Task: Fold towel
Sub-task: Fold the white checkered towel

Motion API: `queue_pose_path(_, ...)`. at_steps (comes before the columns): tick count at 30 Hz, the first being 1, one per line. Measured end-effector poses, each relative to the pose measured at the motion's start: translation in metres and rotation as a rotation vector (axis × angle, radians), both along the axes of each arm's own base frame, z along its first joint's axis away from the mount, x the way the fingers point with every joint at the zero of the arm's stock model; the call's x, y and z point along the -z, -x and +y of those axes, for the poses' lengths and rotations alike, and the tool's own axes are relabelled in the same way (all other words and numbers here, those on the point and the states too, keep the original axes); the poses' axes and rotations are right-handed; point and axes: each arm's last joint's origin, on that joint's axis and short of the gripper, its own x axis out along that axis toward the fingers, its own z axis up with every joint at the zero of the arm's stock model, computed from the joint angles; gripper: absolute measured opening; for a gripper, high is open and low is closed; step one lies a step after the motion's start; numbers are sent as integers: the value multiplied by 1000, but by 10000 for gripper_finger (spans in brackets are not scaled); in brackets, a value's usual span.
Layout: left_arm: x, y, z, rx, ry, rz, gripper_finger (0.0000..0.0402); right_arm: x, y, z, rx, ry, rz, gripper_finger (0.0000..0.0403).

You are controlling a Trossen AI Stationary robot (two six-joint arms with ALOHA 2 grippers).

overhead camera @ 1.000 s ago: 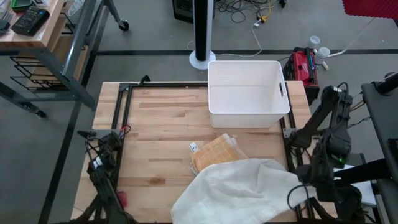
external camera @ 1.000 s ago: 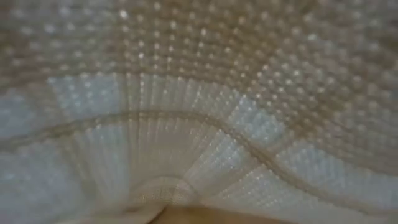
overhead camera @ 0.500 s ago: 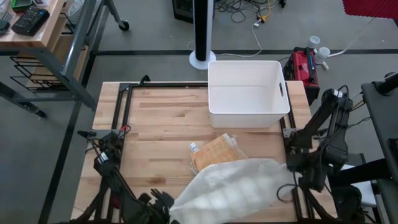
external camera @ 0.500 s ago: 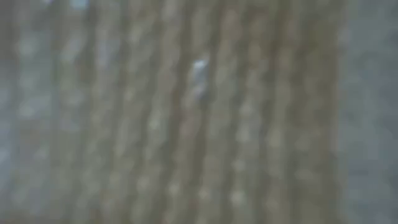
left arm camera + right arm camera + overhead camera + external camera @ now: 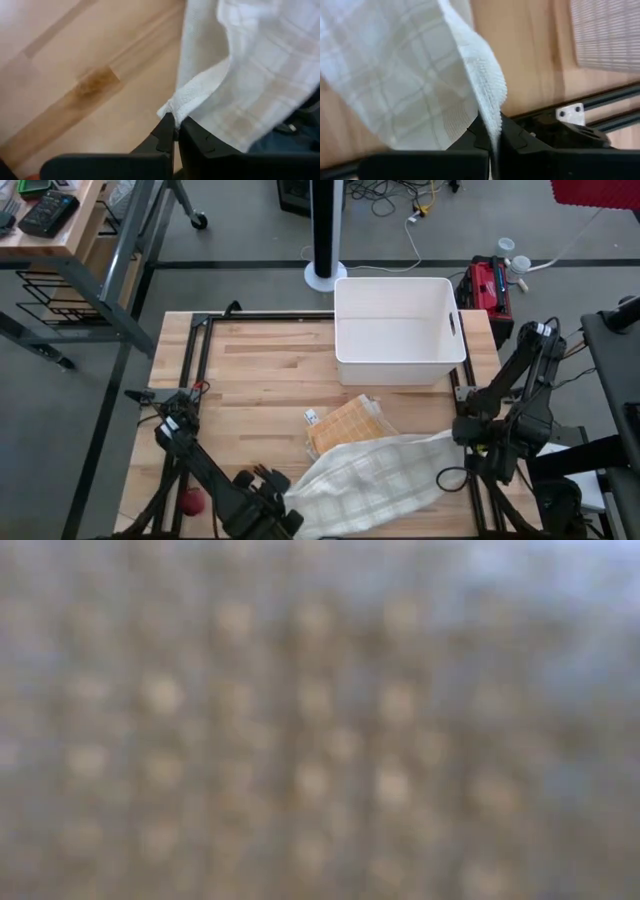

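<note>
Left gripper point(image 5: 283, 505) clamped on towel point(image 5: 365, 475) corner at worktop point(image 5: 260, 395) near edge. Towel stretched between grippers, partly over tan mat point(image 5: 345, 423). White bin point(image 5: 398, 330) beyond. Right gripper point(image 5: 455, 438) clamped on opposite towel corner.

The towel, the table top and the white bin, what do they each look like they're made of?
Towel: soft woven cloth, likely cotton, white with a faint check; it drapes and shows a nubbly weave where the left gripper pinches it.
Table top: light wood planks, smooth finish; grain and joints show.
White bin: probably plastic, with smooth, even walls and rounded corners.
</note>
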Motion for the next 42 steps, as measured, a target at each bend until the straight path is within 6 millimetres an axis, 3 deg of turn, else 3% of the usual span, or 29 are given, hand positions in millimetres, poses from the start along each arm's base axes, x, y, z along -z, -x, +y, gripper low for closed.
queue_pose_path(5,7,12,15,-56,-18,59,2,8,0,-2,69,34,-26,0)
queue_pose_path(15,10,76,35,-180,-37,142,9,20,2,-5,113,68,-15,0)
queue_pose_path(21,10,80,48,-168,-23,92,38,22,-6,-8,63,120,-38,3)
queue_pose_path(27,12,73,52,-139,3,56,103,20,-9,-10,46,119,-22,58)
queue_pose_path(33,11,61,30,-88,201,-106,153,15,-8,-9,42,75,13,123)
queue_pose_path(39,23,52,-10,-98,406,-243,152,14,-7,-8,28,75,7,163)
queue_pose_path(42,31,56,-21,-191,468,-207,146,14,-8,-8,26,76,-1,174)
